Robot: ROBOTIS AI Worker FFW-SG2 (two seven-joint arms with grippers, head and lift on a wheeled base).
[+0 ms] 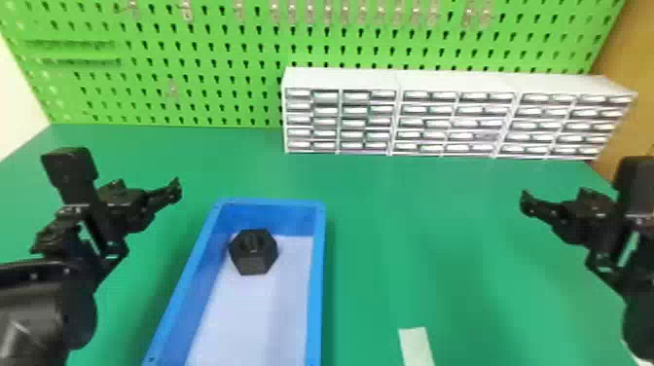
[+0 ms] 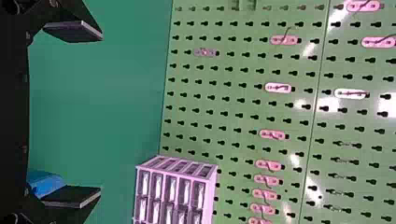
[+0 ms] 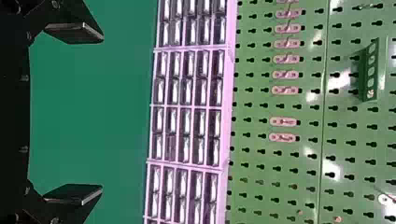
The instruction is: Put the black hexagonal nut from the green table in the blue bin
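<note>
In the head view the black hexagonal nut lies inside the blue bin, on its pale floor near the far end. The bin stands on the green table. Left of the bin, my left gripper is held above the table; its fingers stand wide apart with nothing between them in the left wrist view, where the gripper faces the pegboard. Far to the right of the bin is my right gripper. In the right wrist view that gripper is also open and holds nothing.
A white drawer cabinet stands at the table's back, from the centre to the right, before a green pegboard with small hooks. A pale strip lies on the table right of the bin, near the front.
</note>
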